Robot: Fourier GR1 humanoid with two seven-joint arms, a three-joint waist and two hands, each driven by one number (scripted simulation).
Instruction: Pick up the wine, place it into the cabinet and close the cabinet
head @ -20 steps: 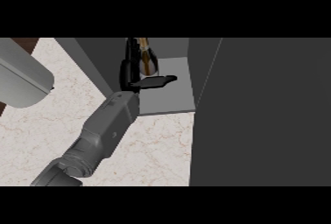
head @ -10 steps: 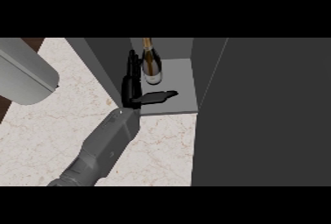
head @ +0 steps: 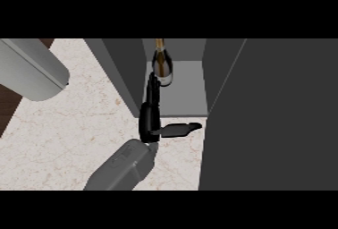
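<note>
Wine point(head: 163, 67) now stands upright inside the cabinet point(head: 188, 94), released by the left hand point(head: 149, 120), which is drawing back with fingers point(head: 153, 91) straight and thumb spread; closing remains.

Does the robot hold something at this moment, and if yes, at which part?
Nothing is held. The left hand is open, its straight fingers beside the wine bottle standing in the cabinet.

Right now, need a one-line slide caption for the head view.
Left hand open beside the wine bottle inside the cabinet, door not yet closed.
</note>
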